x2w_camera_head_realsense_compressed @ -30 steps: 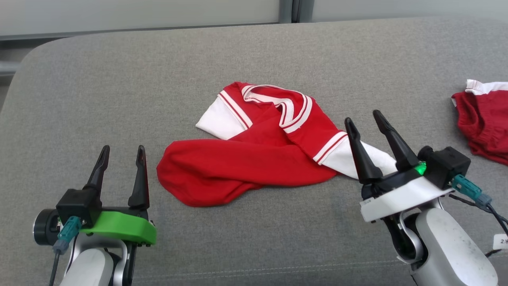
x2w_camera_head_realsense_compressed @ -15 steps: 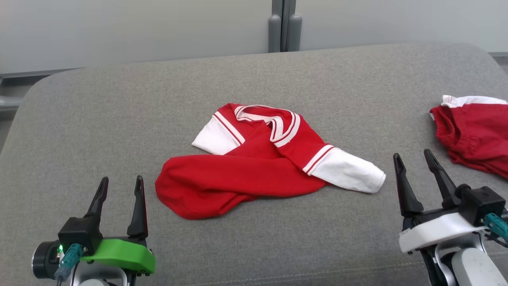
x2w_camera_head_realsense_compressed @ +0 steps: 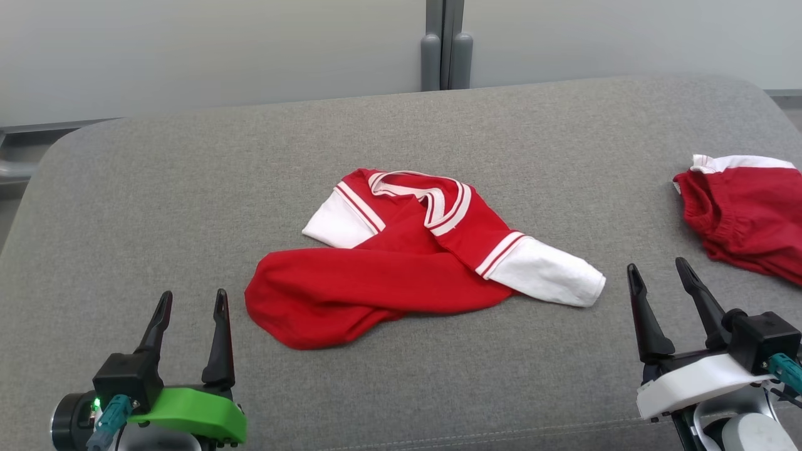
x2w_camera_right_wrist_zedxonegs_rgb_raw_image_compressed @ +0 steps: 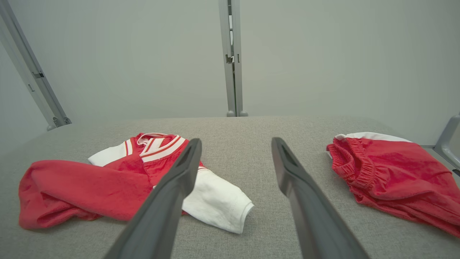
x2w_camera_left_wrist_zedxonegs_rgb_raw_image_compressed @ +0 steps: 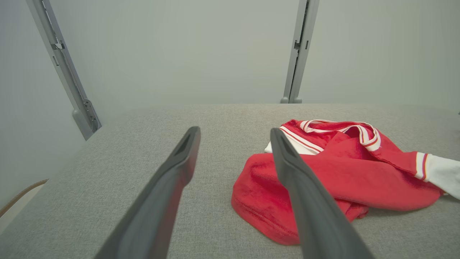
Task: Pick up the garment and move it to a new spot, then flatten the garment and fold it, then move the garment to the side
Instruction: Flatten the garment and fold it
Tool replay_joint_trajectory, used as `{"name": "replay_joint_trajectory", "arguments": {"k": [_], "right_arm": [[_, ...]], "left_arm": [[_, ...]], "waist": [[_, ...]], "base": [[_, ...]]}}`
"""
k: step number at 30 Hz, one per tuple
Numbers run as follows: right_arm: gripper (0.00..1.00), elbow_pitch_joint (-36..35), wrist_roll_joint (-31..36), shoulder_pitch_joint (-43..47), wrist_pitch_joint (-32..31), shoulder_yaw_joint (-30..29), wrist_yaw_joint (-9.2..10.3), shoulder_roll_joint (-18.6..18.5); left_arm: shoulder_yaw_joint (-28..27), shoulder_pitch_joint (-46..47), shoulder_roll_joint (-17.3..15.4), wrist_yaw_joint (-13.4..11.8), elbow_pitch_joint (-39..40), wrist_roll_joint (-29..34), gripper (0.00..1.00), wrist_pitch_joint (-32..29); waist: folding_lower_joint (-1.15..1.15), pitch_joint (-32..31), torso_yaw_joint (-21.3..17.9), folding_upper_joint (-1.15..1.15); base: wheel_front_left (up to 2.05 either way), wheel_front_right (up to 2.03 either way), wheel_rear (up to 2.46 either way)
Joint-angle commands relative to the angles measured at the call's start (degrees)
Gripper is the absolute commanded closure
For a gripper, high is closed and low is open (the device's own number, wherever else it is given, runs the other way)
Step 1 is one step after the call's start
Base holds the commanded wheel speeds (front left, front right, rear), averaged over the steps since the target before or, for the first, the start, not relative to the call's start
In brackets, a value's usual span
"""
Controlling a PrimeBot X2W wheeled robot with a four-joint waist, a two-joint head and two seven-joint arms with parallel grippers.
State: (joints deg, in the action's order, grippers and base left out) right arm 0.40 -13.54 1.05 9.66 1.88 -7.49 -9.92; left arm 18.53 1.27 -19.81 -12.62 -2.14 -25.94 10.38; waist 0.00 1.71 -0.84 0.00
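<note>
I note the left fingers (x2w_camera_head_realsense_compressed: 219, 338) and right fingers (x2w_camera_head_realsense_compressed: 645, 319) spread wide, holding and touching nothing; the garment (x2w_camera_head_realsense_compressed: 376, 282) lies between them.

The right gripper (x2w_camera_right_wrist_zedxonegs_rgb_raw_image_compressed: 236, 141) has its two dark fingers (x2w_camera_right_wrist_zedxonegs_rgb_raw_image_compressed: 165, 208) spread wide, with nothing between them, above a grey cushion (x2w_camera_right_wrist_zedxonegs_rgb_raw_image_compressed: 251, 237). A crumpled red shirt (x2w_camera_right_wrist_zedxonegs_rgb_raw_image_compressed: 82, 187) lies on the cushion at the left, with its striped collar towards the far side. One white sleeve (x2w_camera_right_wrist_zedxonegs_rgb_raw_image_compressed: 219, 205) extends towards the centre and passes behind the left-hand finger. Red shorts (x2w_camera_right_wrist_zedxonegs_rgb_raw_image_compressed: 391, 176) with an elastic waistband and a white edge lie at the right, well apart from the shirt. A pale wall (x2w_camera_right_wrist_zedxonegs_rgb_raw_image_compressed: 143, 54) with a vertical post (x2w_camera_right_wrist_zedxonegs_rgb_raw_image_compressed: 231, 57) stands behind the cushion.
</note>
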Motion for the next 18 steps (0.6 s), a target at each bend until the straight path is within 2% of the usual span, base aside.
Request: {"name": "replay_joint_trajectory", "arguments": {"k": [1, 5, 10, 18], "right_arm": [[0.00, -0.34, 0.23, 0.71, -0.27, -0.05, 0.00, -0.26], [0.00, 0.31, 0.96, 0.20, -1.45, 0.99, 0.00, -1.14], [0.00, 2.52, 1.91, -1.98, -3.95, 5.74, 0.00, -4.27], [0.00, 11.27, 0.84, -7.79, -5.83, 13.23, 0.01, -8.70]], "left_arm": [[-0.01, -0.09, -0.36, -0.05, 0.11, -0.32, 0.00, -0.10], [0.20, 0.81, -0.28, 0.26, -0.25, -0.38, 0.00, 0.20], [0.61, 2.28, -0.23, 0.59, -0.27, -0.13, 0.00, 0.34], [1.38, 5.77, 0.98, 1.65, -1.45, 0.00, 0.00, 1.36]], "waist": [[0.00, 0.13, 0.15, 0.00], [0.00, 0.48, 0.45, 0.00], [0.00, 1.97, 0.92, 0.00], [0.00, 5.68, 2.12, 0.00]], "base": [[0.00, 0.00, 0.00], [0.00, 0.00, 0.00], [0.00, 0.00, 0.00], [0.00, 0.00, 0.00]]}}
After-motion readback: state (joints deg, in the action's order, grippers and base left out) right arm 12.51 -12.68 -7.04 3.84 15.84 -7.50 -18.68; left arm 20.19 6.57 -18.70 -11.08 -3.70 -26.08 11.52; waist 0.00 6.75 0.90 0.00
